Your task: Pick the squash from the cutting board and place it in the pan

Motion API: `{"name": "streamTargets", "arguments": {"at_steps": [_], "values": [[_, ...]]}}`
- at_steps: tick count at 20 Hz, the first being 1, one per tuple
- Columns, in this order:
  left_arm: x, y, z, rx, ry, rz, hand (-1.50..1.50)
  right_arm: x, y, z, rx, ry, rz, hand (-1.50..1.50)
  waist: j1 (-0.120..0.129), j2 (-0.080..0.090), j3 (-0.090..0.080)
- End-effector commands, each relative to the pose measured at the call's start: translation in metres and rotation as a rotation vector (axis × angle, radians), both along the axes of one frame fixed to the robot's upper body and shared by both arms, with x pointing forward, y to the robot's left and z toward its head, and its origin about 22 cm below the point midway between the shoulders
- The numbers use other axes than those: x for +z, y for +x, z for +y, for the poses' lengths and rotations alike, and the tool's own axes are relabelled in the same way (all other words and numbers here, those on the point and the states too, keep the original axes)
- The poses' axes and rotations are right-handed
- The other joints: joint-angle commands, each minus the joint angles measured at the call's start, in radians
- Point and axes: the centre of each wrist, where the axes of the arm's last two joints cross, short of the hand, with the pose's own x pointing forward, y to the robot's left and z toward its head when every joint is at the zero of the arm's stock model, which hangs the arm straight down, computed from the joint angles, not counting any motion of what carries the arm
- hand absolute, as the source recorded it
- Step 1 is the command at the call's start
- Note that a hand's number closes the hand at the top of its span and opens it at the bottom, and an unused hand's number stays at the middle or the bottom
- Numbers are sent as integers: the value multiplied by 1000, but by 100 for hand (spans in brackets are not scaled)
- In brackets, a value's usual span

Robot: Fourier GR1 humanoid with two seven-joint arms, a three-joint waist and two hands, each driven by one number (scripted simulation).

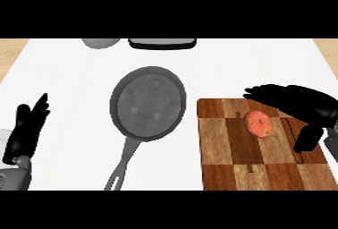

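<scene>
An orange squash (pixel 259 124) lies on the wooden cutting board (pixel 231 161) at the right. My right hand (pixel 297 105) hovers over the board's far right part, fingers spread and curved above and beside the squash, thumb hanging down at its right; nothing is held. A dark grey pan (pixel 147 103) sits left of the board, its long handle (pixel 120 167) pointing toward me. My left hand (pixel 26 129) rests open at the left edge, fingers up.
A grey bowl (pixel 100 42) and a dark tray-like object (pixel 162 43) stand at the counter's far edge. The white counter (pixel 66 71) stretches around the pan, with wood trim at both far corners.
</scene>
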Motion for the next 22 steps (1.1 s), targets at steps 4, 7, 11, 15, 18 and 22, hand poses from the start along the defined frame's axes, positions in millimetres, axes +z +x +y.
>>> {"name": "streamTargets", "arguments": {"at_steps": [4, 7, 11, 15, 18, 22], "values": [[-2, 12, -1, 2, 12, -5, 0, -26, 15, 3, 12, -20, 24, -150, 1, 2, 0], [7, 0, 14, -11, 6, 6, 0, -28, 11, 25, 13, -20, 9, -150, 3, 0, 0], [-2, 6, 14, -6, -16, 6, 0, -40, 13, -15, 17, -11, -1, -150, 2, 2, 0], [6, 3, 12, -7, -11, 18, 0, -49, 15, 27, 21, -20, 11, -150, 3, 1, 0], [18, 14, -7, -9, -14, 3, 0, -54, 8, 14, -15, -47, 33, -150, 0, 0, 0], [-14, 0, 3, 15, -13, 17, 0, -65, -2, 11, -7, -77, 42, -150, -2, 0, 0]]}}
